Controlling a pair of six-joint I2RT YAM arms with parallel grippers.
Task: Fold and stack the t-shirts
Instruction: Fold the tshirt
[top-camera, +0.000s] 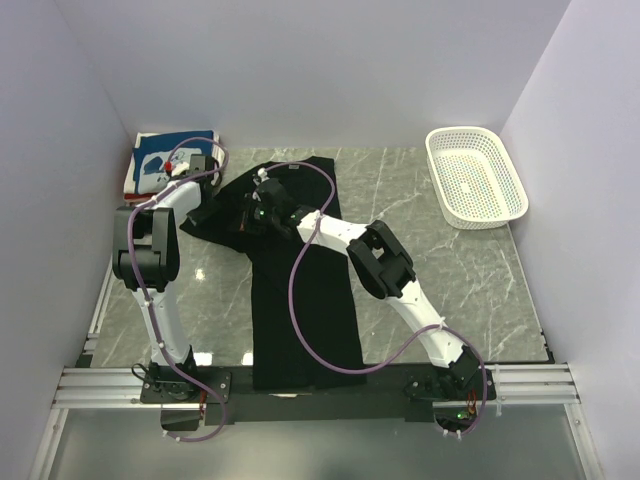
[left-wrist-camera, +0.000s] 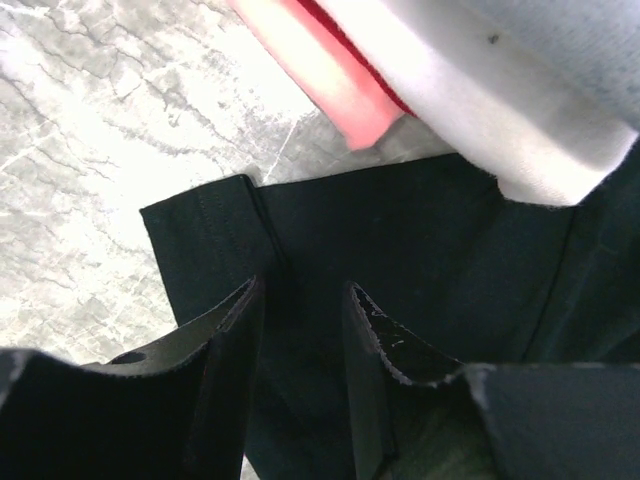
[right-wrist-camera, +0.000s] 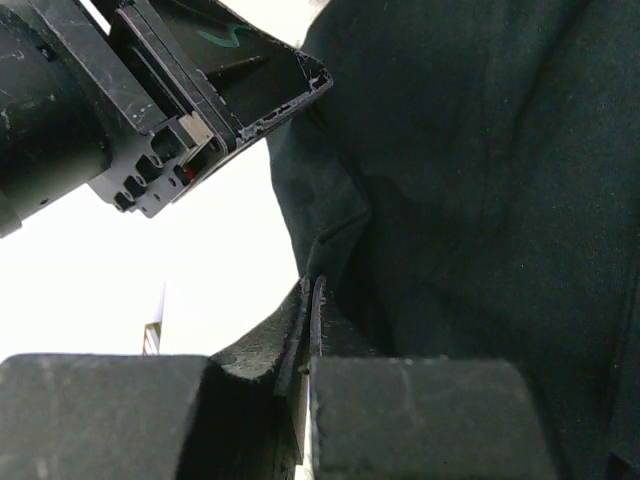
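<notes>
The black t-shirt lies lengthwise down the middle of the table, its upper part bunched. My left gripper is open over the shirt's left sleeve; its fingers stand apart with black cloth between and below them. My right gripper is shut on a raised fold of the black shirt, and in the top view it sits close beside the left gripper. The folded stack, a blue-with-white-print shirt on top, sits at the back left; its white and red layers show in the left wrist view.
A white perforated basket stands at the back right. The marble table is walled on three sides. Purple cables loop over both arms. The left gripper's body fills the upper left of the right wrist view.
</notes>
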